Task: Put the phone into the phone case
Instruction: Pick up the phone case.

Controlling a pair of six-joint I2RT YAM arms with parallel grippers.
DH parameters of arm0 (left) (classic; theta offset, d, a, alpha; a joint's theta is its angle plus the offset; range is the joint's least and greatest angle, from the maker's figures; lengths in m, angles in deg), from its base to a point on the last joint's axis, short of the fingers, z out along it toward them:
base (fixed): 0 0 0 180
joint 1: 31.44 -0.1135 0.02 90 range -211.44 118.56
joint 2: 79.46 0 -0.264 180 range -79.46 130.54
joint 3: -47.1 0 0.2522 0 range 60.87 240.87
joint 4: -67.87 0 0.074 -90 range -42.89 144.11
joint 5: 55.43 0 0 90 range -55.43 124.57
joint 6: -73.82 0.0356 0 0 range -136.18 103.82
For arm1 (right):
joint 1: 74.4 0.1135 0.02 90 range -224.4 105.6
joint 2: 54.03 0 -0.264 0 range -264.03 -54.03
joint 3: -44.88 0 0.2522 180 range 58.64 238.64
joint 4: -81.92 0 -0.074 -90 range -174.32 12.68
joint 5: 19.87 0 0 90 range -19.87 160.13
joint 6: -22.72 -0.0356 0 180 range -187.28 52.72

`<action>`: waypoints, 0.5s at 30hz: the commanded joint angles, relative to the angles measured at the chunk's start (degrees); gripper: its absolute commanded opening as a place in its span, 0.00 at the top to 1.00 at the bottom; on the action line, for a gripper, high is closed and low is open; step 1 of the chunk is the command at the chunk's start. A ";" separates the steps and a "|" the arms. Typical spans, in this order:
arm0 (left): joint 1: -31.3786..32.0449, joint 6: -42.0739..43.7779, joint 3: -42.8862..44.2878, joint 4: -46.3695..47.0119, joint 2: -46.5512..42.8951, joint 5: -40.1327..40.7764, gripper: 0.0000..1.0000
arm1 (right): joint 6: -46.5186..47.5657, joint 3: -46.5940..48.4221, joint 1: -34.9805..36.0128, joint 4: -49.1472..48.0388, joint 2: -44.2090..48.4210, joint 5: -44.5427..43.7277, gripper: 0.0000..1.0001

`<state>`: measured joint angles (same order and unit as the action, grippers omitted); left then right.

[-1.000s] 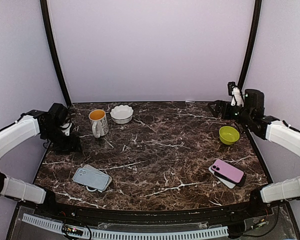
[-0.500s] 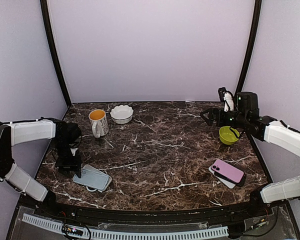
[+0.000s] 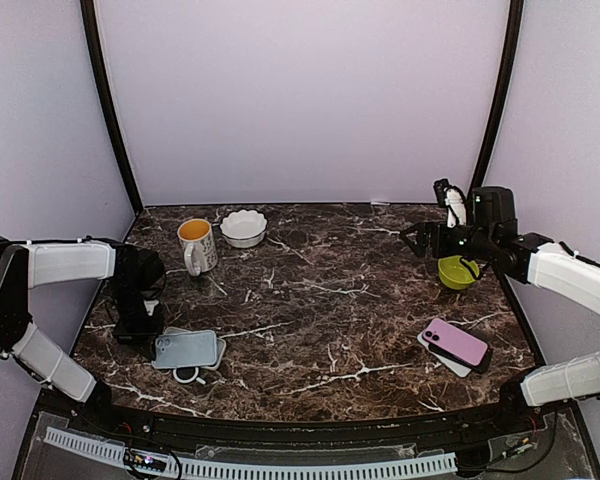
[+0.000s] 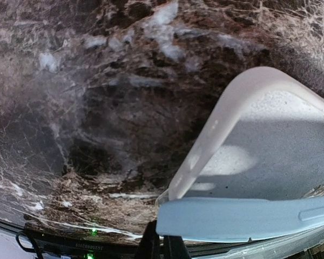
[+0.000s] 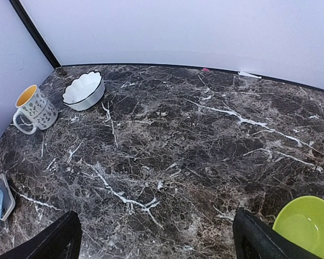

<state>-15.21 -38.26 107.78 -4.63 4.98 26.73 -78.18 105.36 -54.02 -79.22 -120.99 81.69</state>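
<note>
**Though nudged square, not yet cased**

Shows the light-blue phone (image 3: 185, 348) tilted up at the near-left of the marble table (image 3: 330, 300), resting partly over the clear phone case (image 4: 270, 140) rather than seated inside its rim. Differs from half a second earlier in angle and tilt: then skewed to the near edge, now almost parallel with it.

Finds the left gripper (image 3: 143, 332) lowered to the tabletop at the phone's left end, touching or just beside it, impossible to say which. Cannot tell from the wrist view whether the fingers are clamped on that edge or merely brought together against it.

Catches the right gripper (image 5: 156, 243) spread wide and empty, hanging over the far-right of the table near the green bowl (image 3: 458, 270), in from the back corner of a second ago. Leaves a pink phone (image 3: 458, 342) untouched at the near-right, well apart from the work.

Reads as alignment, not insertion. Likely calls next for centring phone over case and pressing down, at the risk of skating both across the smooth stone.
</note>
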 commanded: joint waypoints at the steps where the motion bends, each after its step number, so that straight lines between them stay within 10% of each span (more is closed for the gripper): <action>1: 1.36 -0.19 0.60 1.26 -1.95 0.55 1.00 | 0.77 1.56 0.53 0.59 1.14 -0.03 0.02; 15: 19.88 11.02 27.15 1.45 -3.96 16.59 1.00 | 3.01 20.44 15.04 13.91 -9.41 9.65 0.01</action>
<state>-0.28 -34.94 128.33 -4.02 -2.14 36.37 -76.71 118.64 -44.95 -69.65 -126.21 84.05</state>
